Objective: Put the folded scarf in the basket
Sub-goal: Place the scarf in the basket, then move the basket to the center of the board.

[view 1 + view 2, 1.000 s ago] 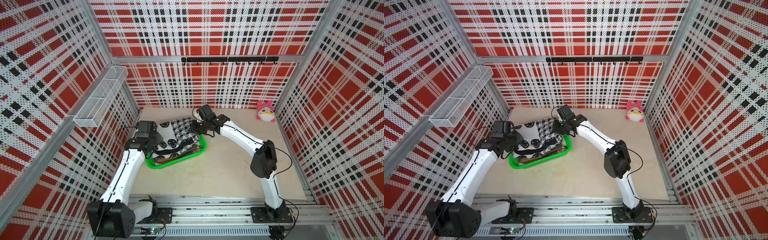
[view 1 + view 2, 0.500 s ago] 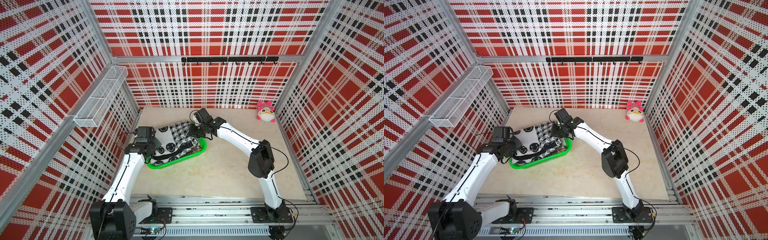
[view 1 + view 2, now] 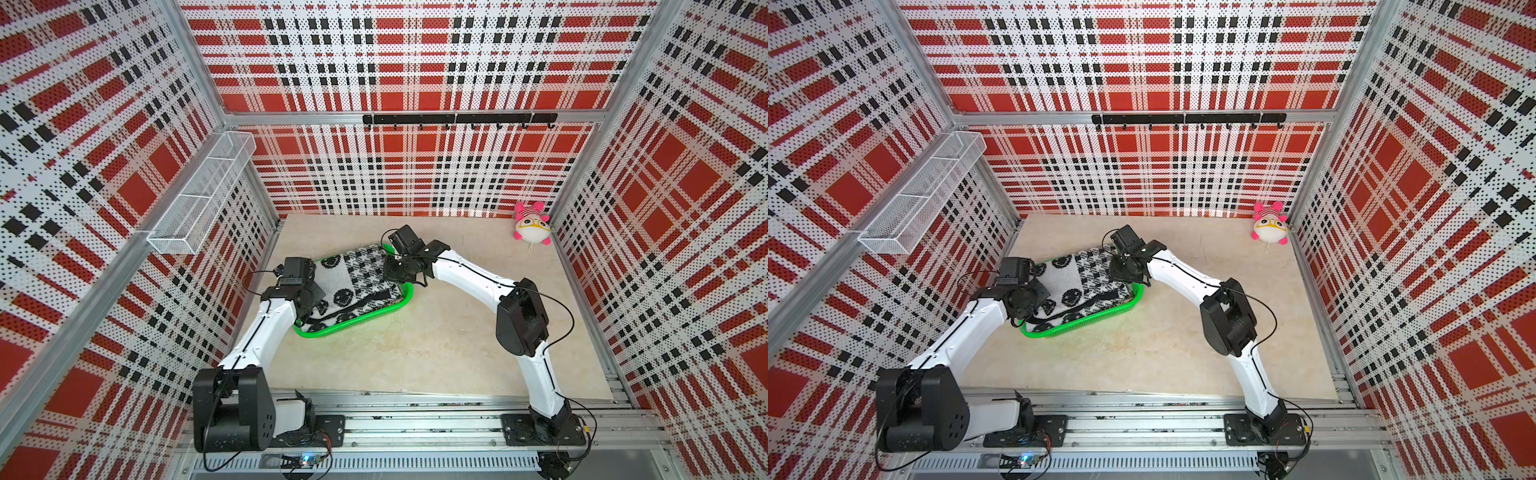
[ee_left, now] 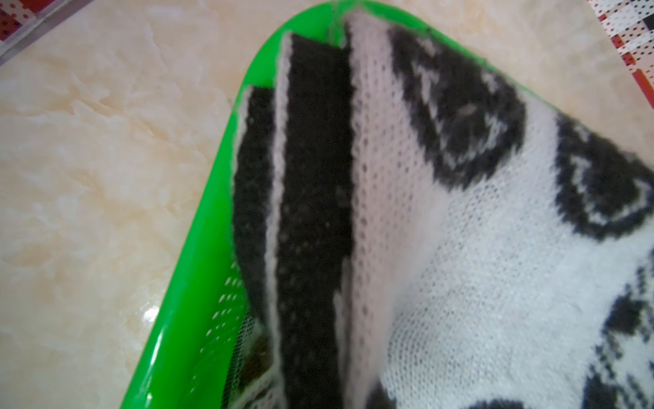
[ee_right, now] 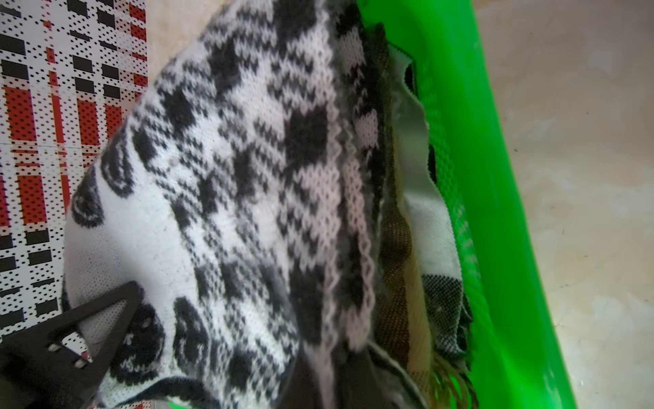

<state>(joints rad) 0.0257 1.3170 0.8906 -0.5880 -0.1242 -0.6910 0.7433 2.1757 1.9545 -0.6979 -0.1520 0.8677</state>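
Filling most of the green basket [image 3: 374, 315], the folded scarf [image 3: 353, 282] sits inside it in both top views, with the left gripper [image 3: 309, 297] and right gripper [image 3: 395, 270] clamped shut on its opposite ends. Their fingertips are hidden there; the right wrist view shows one black finger [image 5: 88, 329] against the knit and a brown and cream cloth [image 5: 393, 240] beneath the scarf. The left wrist view shows knit and perforated basket wall.
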